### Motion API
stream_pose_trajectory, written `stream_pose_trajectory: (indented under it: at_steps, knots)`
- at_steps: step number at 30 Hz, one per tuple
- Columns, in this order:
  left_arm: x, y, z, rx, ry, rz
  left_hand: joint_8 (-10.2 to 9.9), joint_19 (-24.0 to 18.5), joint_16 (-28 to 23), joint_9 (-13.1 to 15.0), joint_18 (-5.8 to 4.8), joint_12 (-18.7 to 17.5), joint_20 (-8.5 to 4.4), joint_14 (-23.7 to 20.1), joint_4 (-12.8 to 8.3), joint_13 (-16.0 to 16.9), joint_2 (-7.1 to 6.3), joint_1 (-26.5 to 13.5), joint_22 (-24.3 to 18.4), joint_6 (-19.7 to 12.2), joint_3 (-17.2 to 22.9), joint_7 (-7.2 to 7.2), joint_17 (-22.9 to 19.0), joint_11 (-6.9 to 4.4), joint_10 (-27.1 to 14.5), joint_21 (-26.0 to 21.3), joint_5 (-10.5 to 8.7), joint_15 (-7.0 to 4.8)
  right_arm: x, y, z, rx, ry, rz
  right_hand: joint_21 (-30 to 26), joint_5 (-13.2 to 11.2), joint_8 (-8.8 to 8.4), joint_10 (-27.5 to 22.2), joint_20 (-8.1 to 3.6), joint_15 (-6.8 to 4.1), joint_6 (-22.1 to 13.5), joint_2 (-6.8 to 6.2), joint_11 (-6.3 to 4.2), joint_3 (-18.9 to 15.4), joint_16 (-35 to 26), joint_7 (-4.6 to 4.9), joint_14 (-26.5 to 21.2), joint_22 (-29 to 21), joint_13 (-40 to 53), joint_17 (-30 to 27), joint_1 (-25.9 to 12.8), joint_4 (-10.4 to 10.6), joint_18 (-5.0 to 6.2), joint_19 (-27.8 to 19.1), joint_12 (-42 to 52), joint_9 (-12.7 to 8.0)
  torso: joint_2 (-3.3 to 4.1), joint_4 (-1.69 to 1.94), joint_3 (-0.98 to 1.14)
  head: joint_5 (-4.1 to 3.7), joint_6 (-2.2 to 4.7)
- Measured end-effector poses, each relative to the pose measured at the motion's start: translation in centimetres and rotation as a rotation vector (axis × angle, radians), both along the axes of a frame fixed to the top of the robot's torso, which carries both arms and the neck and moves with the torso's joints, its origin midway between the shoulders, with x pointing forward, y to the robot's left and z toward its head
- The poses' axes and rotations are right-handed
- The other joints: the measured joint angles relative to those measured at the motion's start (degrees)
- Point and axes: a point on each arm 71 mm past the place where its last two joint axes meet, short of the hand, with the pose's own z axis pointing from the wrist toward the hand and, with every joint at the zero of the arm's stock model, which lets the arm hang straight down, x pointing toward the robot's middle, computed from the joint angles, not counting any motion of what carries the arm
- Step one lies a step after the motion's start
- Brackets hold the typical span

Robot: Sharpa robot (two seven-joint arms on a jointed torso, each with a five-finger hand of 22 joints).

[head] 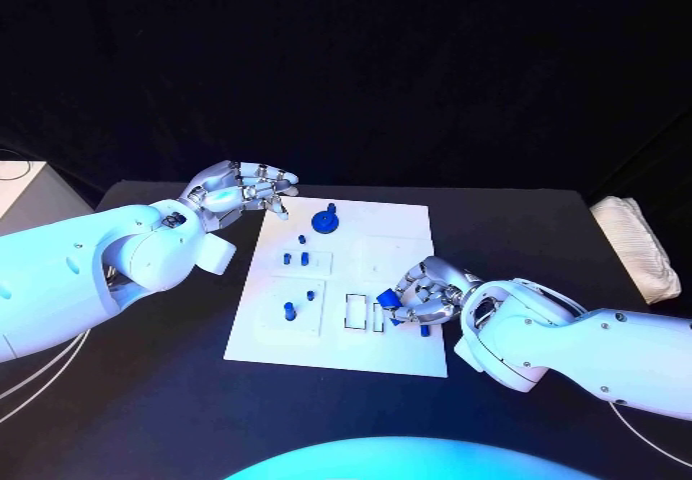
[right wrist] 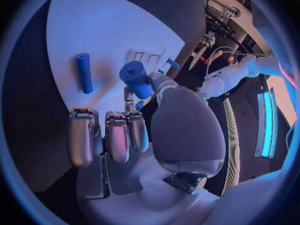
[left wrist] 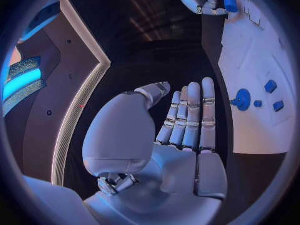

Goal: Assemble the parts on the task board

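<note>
Surface: black table (head: 173,400), seen under a dark backdrop, with the white task board (head: 389,345) laid flat at its middle.
Near edge of board: bare white area was seen along the front of the task board, nearest the robot.
Right hand: right hand (head: 418,295) was held over the near right part of the board, its fingers curled around a blue cylinder (right wrist: 136,78); in the right wrist view the cylinder was seen pinched between the thumb and a finger, its round end face turned toward the camera.
Slots: outlined rectangular recesses (head: 364,312) were seen on the board just beside the right hand.
Loose part: a blue rod (right wrist: 84,73) was seen lying flat on the board, apart from the held cylinder.
Middle of board: small blue parts (head: 294,309) were seen in a square panel on the left half, with two more (head: 296,259) in the panel behind it.
Far edge: a round blue piece (head: 327,219) was seen standing near the far edge of the board.
Left hand: left hand (head: 242,187) was held above the far left corner of the board, holding nothing; in the left wrist view its fingers (left wrist: 190,116) were seen straight and side by side, the thumb standing apart.
Right side of table: a pale folded cloth (head: 640,248) was seen at the table's right edge, well apart from the board.
</note>
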Motion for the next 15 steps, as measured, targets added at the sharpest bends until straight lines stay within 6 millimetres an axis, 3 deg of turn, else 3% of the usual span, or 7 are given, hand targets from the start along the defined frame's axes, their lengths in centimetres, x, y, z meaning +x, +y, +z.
stream_pose_trajectory:
  at_steps: [8, 12, 15]
  knots:
    - [0.0, -0.1, 0.0, -0.001, 0.0, -0.002, 0.0, 0.0, 0.0, 0.0, -0.01, 0.0, 0.0, 0.0, 0.0, 0.0, 0.0, 0.0, 0.0, 0.0, 0.0, 0.0, 0.0, 0.0, 0.0, 0.0, 0.0, 0.0, 0.1, 0.5, 0.9, 0.073, -0.005, -0.024, 0.23, -1.39, 0.0, 0.2, -0.18, -0.21, 0.0, 0.41, -0.21, 1.09, 0.21, 0.0, 0.2, -0.01, 0.0, 0.0, -2.28, 0.03, -0.01, -0.18, 0.46, 0.0, 0.0, 0.03, 0.01, -0.27, 0.21]
    - [0.0, -0.1, 0.0, -0.001, 0.0, -0.002, 0.0, 0.0, 0.0, 0.01, 0.0, 0.0, 0.0, 0.0, 0.0, 0.0, 0.0, 0.0, -0.05, 0.0, 0.0, 0.0, 0.0, 0.0, 0.0, 0.0, 0.0, 0.0, 0.3, 1.1, 0.7, 0.08, 0.012, -0.015, 0.23, -4.16, 0.0, 0.2, -0.18, -0.21, 0.0, 0.95, -0.21, 1.47, 0.21, 0.0, 0.21, -0.01, 0.0, 0.0, -4.81, 0.24, -0.01, -0.18, 0.46, 0.0, 0.0, 0.07, 0.01, -0.27, 0.24]
    - [0.0, -0.1, 0.0, -0.001, 0.0, -0.002, 0.0, 0.0, 0.0, 0.01, 0.0, 0.0, 0.0, -0.04, 0.0, 0.0, 0.0, 0.0, -0.05, -0.13, 0.0, -0.13, 0.0, 0.0, 0.0, -0.22, 0.0, -0.04, 0.5, 1.7, 0.5, 0.075, 0.033, 0.002, 0.65, -5.88, 0.0, 0.2, -0.18, -0.2, 0.22, 2.11, -0.21, 1.96, 0.21, 0.22, 0.21, -0.01, 0.0, 0.0, -6.93, 0.27, 0.0, -0.18, 0.9, 0.01, 0.01, 0.05, 0.01, -0.18, 0.23]
